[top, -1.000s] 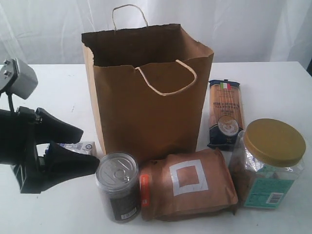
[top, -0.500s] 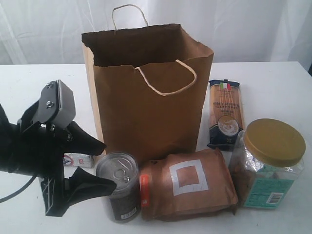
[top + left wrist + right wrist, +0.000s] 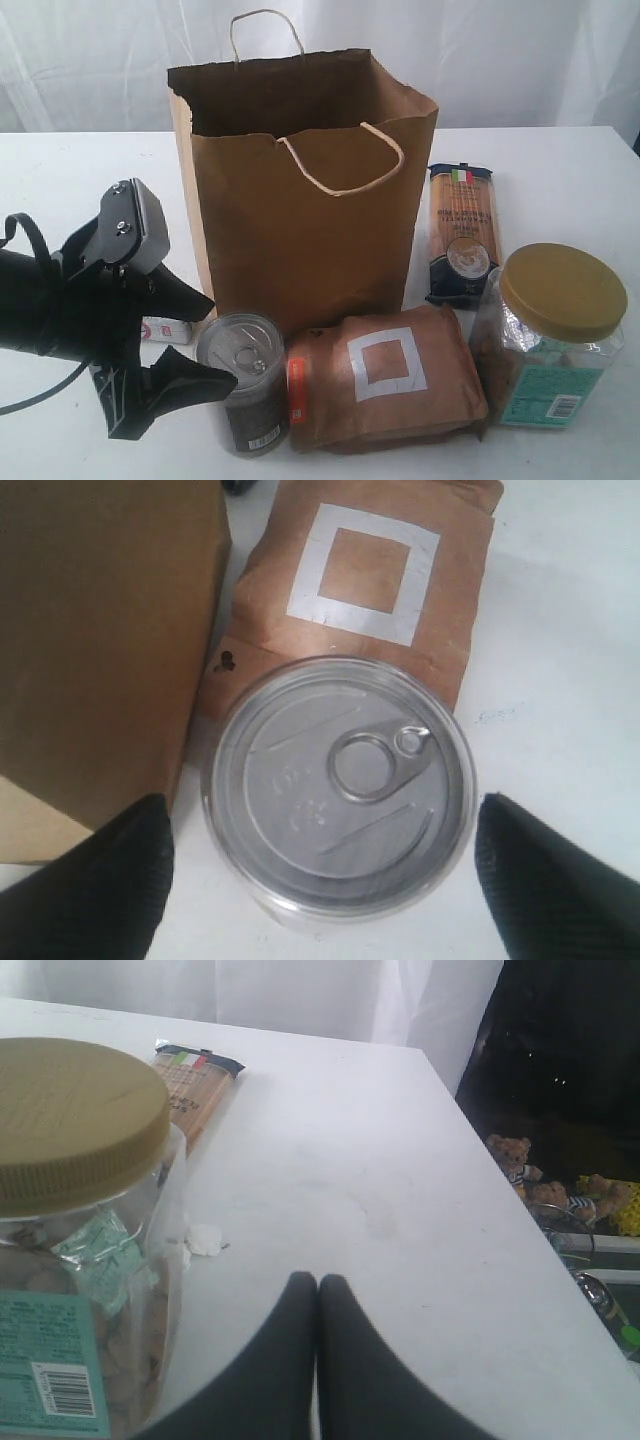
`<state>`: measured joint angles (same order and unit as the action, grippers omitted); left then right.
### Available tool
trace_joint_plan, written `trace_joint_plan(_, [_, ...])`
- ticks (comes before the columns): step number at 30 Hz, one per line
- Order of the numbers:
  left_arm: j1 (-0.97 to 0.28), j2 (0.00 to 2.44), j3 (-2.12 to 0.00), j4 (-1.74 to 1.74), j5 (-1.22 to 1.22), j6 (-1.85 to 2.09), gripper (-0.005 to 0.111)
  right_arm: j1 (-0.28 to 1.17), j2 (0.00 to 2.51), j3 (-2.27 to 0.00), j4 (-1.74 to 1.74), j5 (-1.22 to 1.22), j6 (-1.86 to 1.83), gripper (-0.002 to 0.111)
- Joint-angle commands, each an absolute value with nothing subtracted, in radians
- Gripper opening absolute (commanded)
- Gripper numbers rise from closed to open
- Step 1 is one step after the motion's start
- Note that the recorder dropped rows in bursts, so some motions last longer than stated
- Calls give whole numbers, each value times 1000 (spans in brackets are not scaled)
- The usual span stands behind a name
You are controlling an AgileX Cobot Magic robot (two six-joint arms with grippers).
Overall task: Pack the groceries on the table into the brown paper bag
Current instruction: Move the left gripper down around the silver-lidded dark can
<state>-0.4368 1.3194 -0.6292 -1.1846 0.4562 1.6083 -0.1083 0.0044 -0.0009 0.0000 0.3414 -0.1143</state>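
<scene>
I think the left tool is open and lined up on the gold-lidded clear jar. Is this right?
Not quite. The left tool is open, but it is lined up on the dark pull-tab can instead. The left wrist view shows the can between the two fingers.

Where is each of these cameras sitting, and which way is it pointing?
Exterior view: off the arms, slightly above the table, facing the brown paper bag; shows the left end effector.
Left wrist view: on the left arm, looking down at the dark pull-tab can; both open fingers show.
Right wrist view: low on the right arm, looking across the table past the gold-lidded clear jar; shows the shut right end effector.
Shared: exterior and left wrist both see can and bag.
</scene>
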Motion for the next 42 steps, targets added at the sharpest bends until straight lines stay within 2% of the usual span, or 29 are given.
trace_joint_plan(1, [-443, 1320, -623, -1203, 473, 1599, 83, -109, 0, 0, 0, 336, -117, 0])
trace_joint_plan(9, [-443, 1320, -623, -1191, 464, 1599, 82, -109, 0, 0, 0, 336, -117, 0])
trace_joint_plan(16, [-443, 1320, -623, -1175, 525, 1622, 63, -109, 0, 0, 0, 336, -117, 0])
trace_joint_plan(18, [-443, 1320, -623, -1173, 538, 1613, 65, -109, 0, 0, 0, 336, -117, 0])
trace_joint_plan(23, [-443, 1320, -623, -1170, 505, 1564, 88, -109, 0, 0, 0, 336, -117, 0])
trace_joint_plan(25, [-443, 1320, -623, -1170, 516, 1551, 92, -109, 0, 0, 0, 336, -117, 0])
trace_joint_plan(42, [-443, 1320, -623, -1174, 569, 1497, 92, -109, 0, 0, 0, 336, -117, 0])
